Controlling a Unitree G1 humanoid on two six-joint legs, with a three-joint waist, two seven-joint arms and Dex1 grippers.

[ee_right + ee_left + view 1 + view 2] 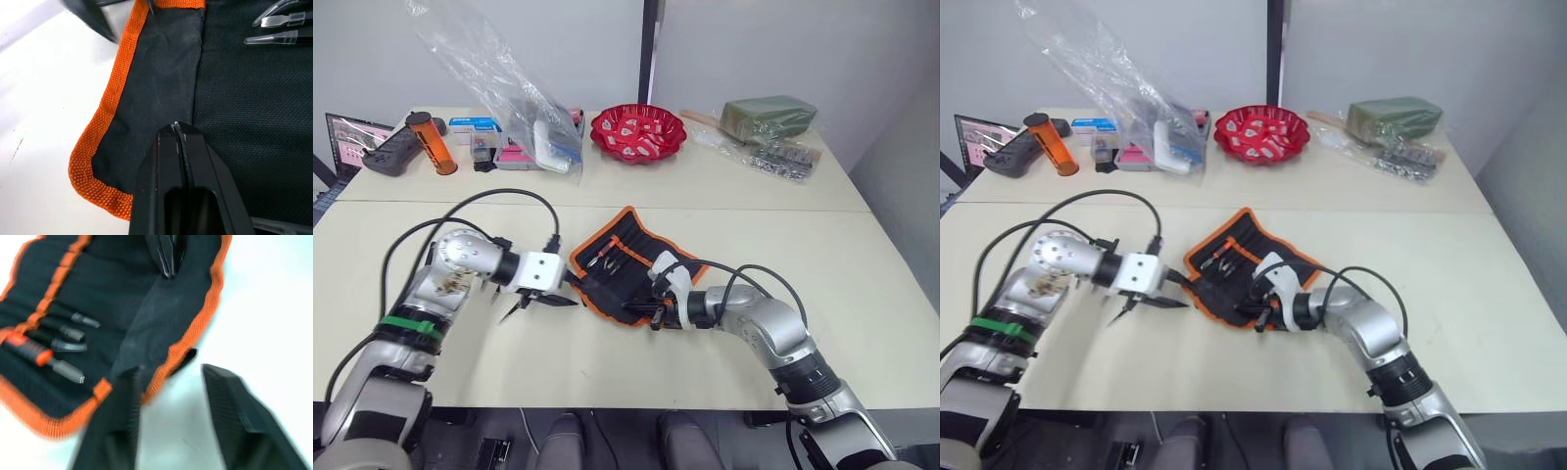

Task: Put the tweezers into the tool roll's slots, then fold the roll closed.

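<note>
The tool roll [625, 257] lies unrolled on the table, black inside with orange edging [105, 103]. Several slim black tweezers [68, 335] sit in its slots [54, 279] with capped tips sticking out, beside an orange-handled tool [29, 348]. My left gripper [543, 304] hovers open at the roll's left corner, its fingers [222, 396] on either side of the orange hem. My right gripper [638, 313] is shut, its tips [176, 128] resting over the black fabric near the roll's near corner. I cannot see anything pinched between them.
At the back of the table stand a red bowl [637, 132], a clear plastic bag with boxes [524, 117], an orange bottle [433, 143], a black device [389, 153] and a bagged green packet [769, 117]. Cables loop over both arms.
</note>
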